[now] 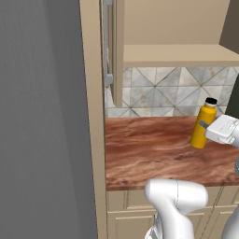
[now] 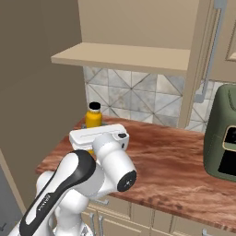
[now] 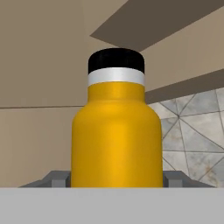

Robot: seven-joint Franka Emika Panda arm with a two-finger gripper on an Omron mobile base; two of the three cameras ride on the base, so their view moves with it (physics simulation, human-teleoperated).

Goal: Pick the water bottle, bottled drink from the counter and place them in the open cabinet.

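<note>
The step in hand is the pick of the water bottle (image 3: 116, 131), first of the two items; in the hand view its yellow body sits square between the two grey fingers (image 3: 56, 178), one at each flank, close against its sides. The gripper (image 1: 205, 132) appears closed on the bottle at a medium width, though whether the pads truly press it I cannot tell for certain.

The bottle stands on the counter (image 1: 154, 149), toward the back edge by the tiled wall; in the left base view it is at about 3 o'clock from the frame's centre, in the right base view at roughly 10 o'clock, just behind the white hand. Whether its base has left the wood I cannot tell.

Its long axis is near vertical; the black cap points up, leaning toward about 1 o'clock in the left base view.

The next move, as I judge it, calls for a straight lift, then a carry up to the shelf of the open cabinet (image 2: 129, 57), at about 12 o'clock above the bottle, keeping it upright and clearing the shelf's front lip.
</note>
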